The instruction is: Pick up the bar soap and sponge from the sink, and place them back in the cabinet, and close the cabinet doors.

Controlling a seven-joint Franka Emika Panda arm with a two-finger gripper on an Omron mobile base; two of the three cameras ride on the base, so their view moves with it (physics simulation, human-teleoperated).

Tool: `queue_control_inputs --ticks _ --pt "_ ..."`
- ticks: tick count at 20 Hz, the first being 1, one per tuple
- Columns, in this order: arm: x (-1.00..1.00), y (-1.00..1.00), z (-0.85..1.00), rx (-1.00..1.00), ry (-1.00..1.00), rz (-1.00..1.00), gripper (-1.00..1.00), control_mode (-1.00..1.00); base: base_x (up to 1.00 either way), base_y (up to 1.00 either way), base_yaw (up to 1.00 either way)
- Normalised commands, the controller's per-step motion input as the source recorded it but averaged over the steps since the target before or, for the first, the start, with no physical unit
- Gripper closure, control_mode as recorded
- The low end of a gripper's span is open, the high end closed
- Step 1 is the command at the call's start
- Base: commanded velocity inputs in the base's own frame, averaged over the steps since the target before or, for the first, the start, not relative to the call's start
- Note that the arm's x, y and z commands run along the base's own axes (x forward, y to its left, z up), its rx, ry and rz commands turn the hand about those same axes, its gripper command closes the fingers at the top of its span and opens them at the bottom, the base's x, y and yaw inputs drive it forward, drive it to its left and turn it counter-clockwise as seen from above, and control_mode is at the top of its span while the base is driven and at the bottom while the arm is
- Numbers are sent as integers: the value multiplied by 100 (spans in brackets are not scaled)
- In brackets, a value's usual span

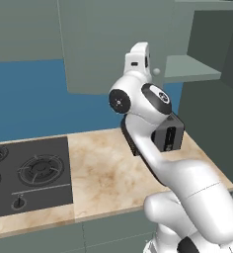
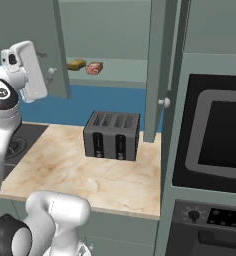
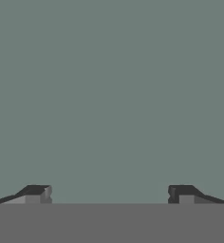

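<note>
My gripper [image 3: 109, 194]: fingertips [image 3: 35, 192] wide apart, nothing btwn them, facing a flat grey-green panel close up. Hand raised at the left cabinet door [image 2: 32, 45], near its knob [image 2: 52, 71]. Sponge [image 2: 76, 64] & bar soap [image 2: 94, 68] lie side by side on the cabinet [image 2: 120, 70] shelf, sponge to the left. Both doors stand open; right door [image 2: 157, 70] w/ knob low. Toaster [image 2: 112, 135] on the counter [image 2: 90, 175] below.

Rendered home kitchen: gas hob [image 1: 29, 170], marble-look counter [image 2: 90, 170], toaster [image 2: 112, 135], built-in oven [image 2: 215, 135], grey-green wall cabinet [image 2: 115, 70].
</note>
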Motion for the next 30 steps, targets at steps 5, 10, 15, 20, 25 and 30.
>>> queue_control_inputs --ticks 5,10,15,20,25,30 --pt "19 -29 0 0 0 0 -100 -100 0 0 0" --pt "6 -30 0 0 0 4 -100 -100 0 0 0" --pt "17 -24 0 0 0 1 -100 -100 0 0 0" --pt "19 -22 0 0 0 0 -100 -100 0 0 0" --pt "18 -18 0 0 0 0 -100 -100 0 0 0" --pt "14 -19 0 0 0 1 -100 -100 0 0 0"
